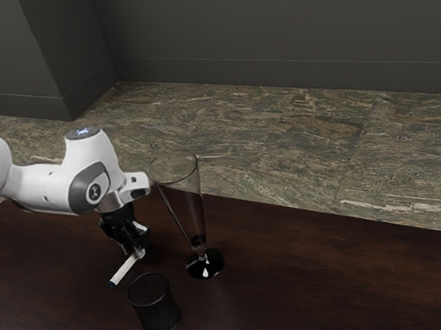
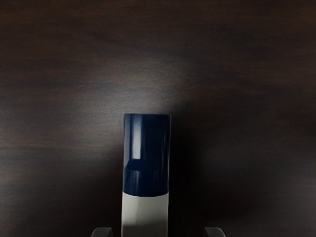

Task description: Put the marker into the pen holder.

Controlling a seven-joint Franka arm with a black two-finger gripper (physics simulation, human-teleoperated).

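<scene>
Near pen holder (image 1: 158, 313), tall clear glass (image 1: 194, 216), upright

Exterior view: camera beside the arm (image 1: 42, 187), raised, set back. Faces obliquely down across the desk (image 1: 338, 271); floor (image 1: 340, 158) and wall (image 1: 268, 30) behind. Takes in the arm from the exterior view's left.

Wrist view: camera on the arm's hand, close, looking down past the marker (image 2: 145, 158) to desktop.

Shared: marker, desktop near the gripper (image 1: 140, 251).
</scene>
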